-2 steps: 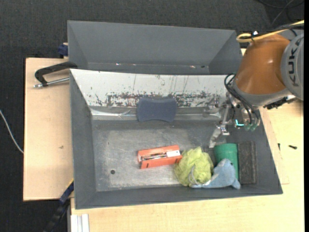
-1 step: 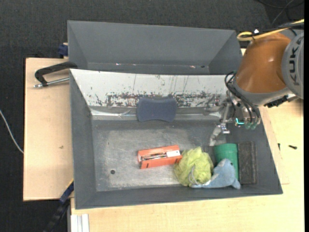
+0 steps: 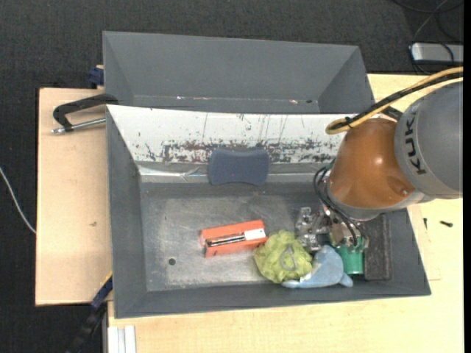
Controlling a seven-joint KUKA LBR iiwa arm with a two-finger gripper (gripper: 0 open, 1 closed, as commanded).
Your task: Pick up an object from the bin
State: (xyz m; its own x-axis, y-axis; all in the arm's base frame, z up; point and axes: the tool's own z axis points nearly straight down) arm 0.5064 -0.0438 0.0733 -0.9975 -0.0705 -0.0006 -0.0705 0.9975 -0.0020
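At the near right corner of the bin (image 3: 176, 219) lies a small heap. A crumpled yellow-green wad (image 3: 282, 257) sits closest to the middle. A pale blue soft thing (image 3: 326, 271) touches it on the right, against the near wall. A green thing (image 3: 355, 261) is just behind that. A flat black slab (image 3: 377, 247) lies along the right wall, beside the green thing.

The gripper (image 3: 326, 234) hangs directly over this heap, its metal parts just above the pale blue thing and the green thing and close beside the yellow-green wad. Whether the claw is spread or pressed together cannot be told, since the wrist hides it from above, and nothing is seen pinched in it. It is also unclear which of the heaped things it touches.

Left of the heap, near the middle of the floor, an orange stapler-like block (image 3: 233, 237) lies flat with its right end just beside the wad.

Above the gripper bulges the orange cover (image 3: 368, 164) of the wrist, joined to the grey arm (image 3: 436, 142) entering from the right.

Farthest off, a blue-grey pad (image 3: 237, 166) leans against the back wall, well apart from everything else.
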